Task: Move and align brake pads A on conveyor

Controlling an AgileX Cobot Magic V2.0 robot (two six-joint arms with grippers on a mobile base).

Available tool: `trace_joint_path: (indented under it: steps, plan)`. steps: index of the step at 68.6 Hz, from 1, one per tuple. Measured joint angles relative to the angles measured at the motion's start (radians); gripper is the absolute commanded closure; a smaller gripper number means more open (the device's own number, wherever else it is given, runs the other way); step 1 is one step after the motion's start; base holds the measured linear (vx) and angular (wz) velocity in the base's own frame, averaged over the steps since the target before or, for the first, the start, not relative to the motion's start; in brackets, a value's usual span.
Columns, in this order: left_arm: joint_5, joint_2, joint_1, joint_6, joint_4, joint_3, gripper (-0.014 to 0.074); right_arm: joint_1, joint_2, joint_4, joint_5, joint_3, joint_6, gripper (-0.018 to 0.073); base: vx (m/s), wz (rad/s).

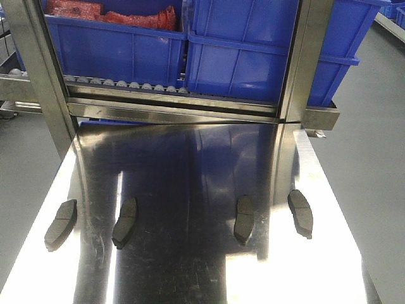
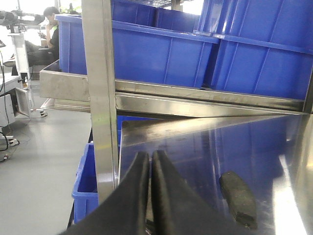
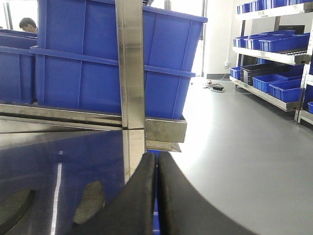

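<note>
Four dark grey brake pads lie in a row on a shiny steel table [image 1: 190, 158]: the far left pad [image 1: 61, 223], the left-middle pad [image 1: 124, 221], the right-middle pad [image 1: 243, 219] and the far right pad [image 1: 300, 213]. My left gripper [image 2: 149, 154] is shut and empty above the table's left edge, with one pad [image 2: 238, 198] to its right. My right gripper [image 3: 157, 156] is shut and empty near the table's right edge, with two pads [image 3: 89, 200] [image 3: 14, 208] to its left. Neither gripper shows in the front view. The charcoal conveyor is out of view.
A steel rack stands at the table's far end, with upright posts at the left [image 1: 38, 69] and right [image 1: 304, 57]. It carries blue bins [image 1: 253, 50], one holding red parts [image 1: 114, 16]. Grey floor lies on both sides. Shelves with blue bins [image 3: 274, 49] stand far right.
</note>
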Motion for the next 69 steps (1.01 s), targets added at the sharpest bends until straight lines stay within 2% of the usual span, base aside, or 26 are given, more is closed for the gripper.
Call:
trace_joint_path:
  steps: [69]
  plan:
    - [0.000, 0.000, 0.000, 0.000, 0.000, 0.000, 0.0603, 0.000, 0.000, 0.000, 0.000, 0.000, 0.000, 0.0571, 0.00, 0.00]
